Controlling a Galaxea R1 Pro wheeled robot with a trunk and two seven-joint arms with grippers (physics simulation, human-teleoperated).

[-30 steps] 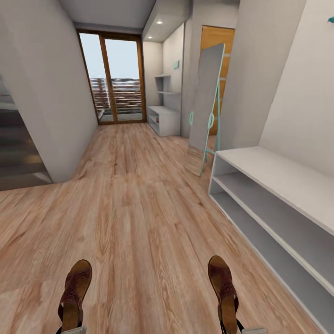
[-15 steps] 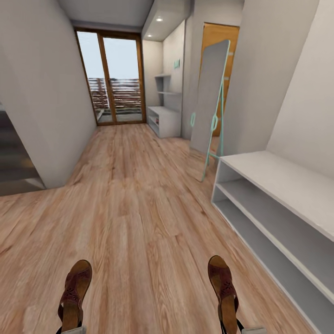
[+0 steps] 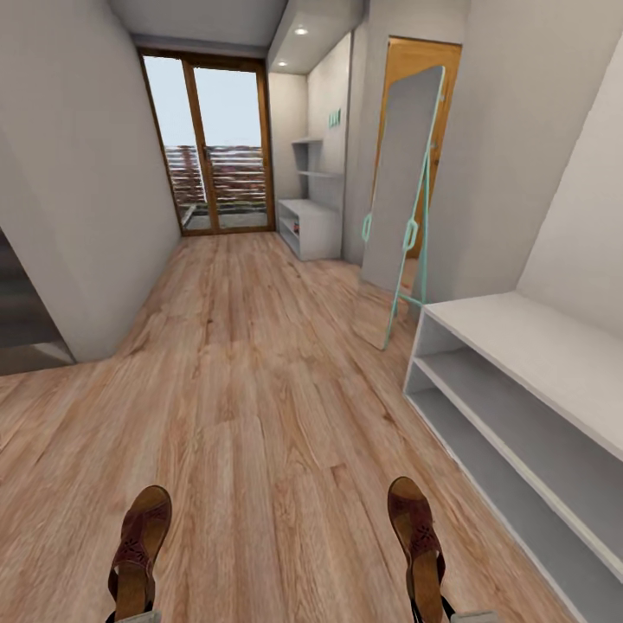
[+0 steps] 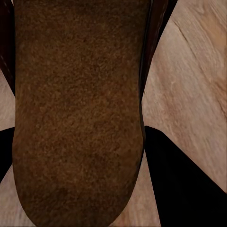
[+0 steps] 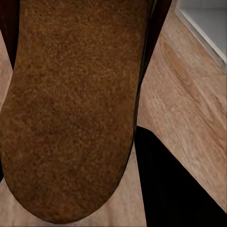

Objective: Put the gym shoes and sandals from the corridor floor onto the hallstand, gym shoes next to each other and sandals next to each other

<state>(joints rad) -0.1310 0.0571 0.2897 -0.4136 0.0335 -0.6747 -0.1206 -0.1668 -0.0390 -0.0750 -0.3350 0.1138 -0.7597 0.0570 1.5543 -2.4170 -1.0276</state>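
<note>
My left gripper is shut on one dark reddish-brown sandal, toe pointing ahead, at the bottom left of the head view. My right gripper is shut on the other sandal at the bottom right. Both wrist views look onto a brown sole with a dark finger beside it, above the wood-plank corridor floor. The hallstand, pale with stepped shelves above, stands far down the corridor on the right. The gym shoes are out of view.
A plain low white two-shelf bench runs along the right wall close by. A teal-framed standing mirror leans just beyond it. A grey wall corner juts in on the left. Glass doors close the far end.
The whole view has shifted: the bench and the mirror now sit further right and lower, and the left wall corner has slid left. Both sandals stay held in the same spots.
</note>
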